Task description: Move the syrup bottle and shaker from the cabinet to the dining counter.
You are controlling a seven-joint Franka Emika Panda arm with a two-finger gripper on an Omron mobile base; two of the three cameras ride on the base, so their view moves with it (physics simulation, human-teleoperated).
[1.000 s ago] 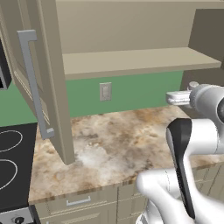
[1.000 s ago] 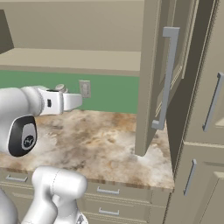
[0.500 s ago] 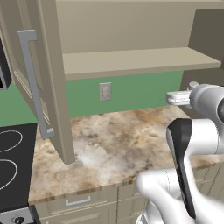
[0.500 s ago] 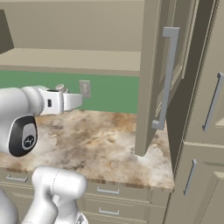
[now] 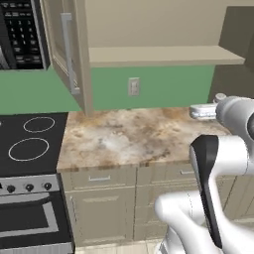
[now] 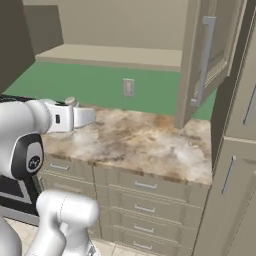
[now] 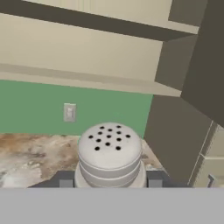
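The shaker, a pale grey cylinder with a perforated domed cap, stood upright at the bottom centre of the hand view. The cabinet hung open across the top, its beige shelf bare.

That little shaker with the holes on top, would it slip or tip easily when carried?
The shaker looks stiff and smooth, so possibly slippery. The gripper has a finger on each side, which should steady it. Being a small cylinder, it would probably roll if dropped on its side.

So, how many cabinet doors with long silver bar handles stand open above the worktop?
2: one open beige panelled cabinet door at the left end of the plain beige shelf, another at the right end. Others may be hidden.
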